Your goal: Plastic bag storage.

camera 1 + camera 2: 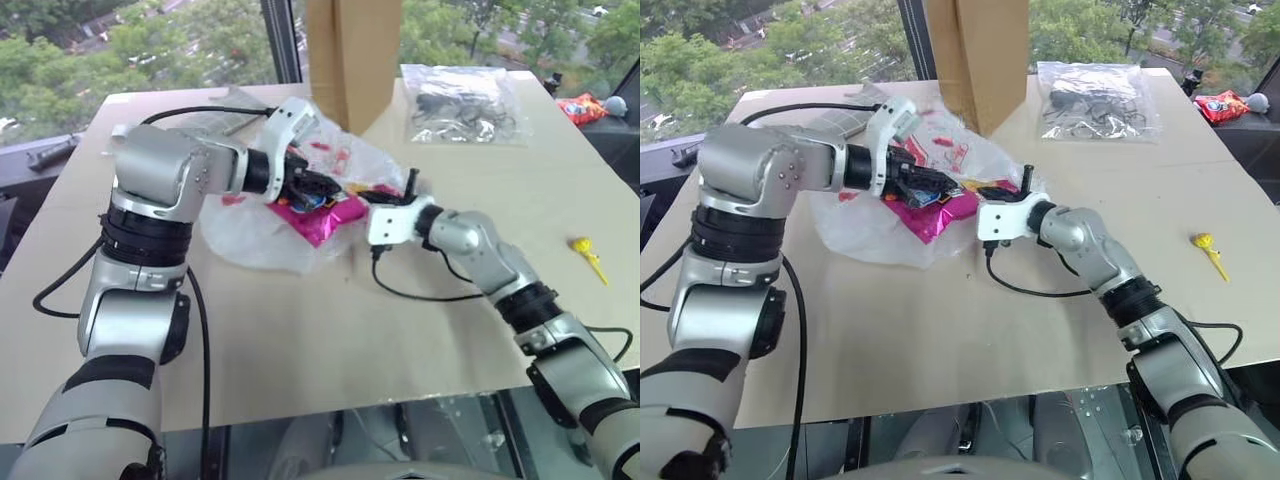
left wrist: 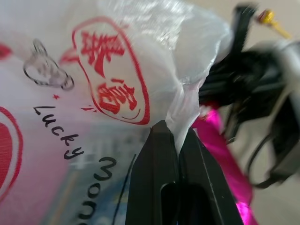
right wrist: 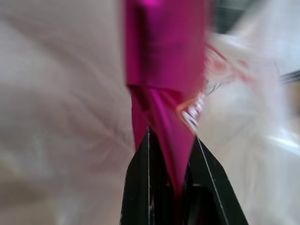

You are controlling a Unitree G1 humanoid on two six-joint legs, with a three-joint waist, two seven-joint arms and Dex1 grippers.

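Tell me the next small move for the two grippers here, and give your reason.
Probably push the pink snack packet deeper into the plastic bag. The right gripper is shut on the packet's end, and the left gripper is shut on a gathered fold of the bag's film, holding it up. The packet lies on the bag beside the left gripper, partly under the film, so it looks only partway in.

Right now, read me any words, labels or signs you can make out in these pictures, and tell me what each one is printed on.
"Lucky": black handwriting-style print on the plastic bag.
"Mon...": black, on the same bag, cut off at the picture's edge.
Red characters inside a red oval on the bag: two show, too stylised to read surely.
Pink snack packet: no print legible.
Red packet at the table's far corner: print too small to read.
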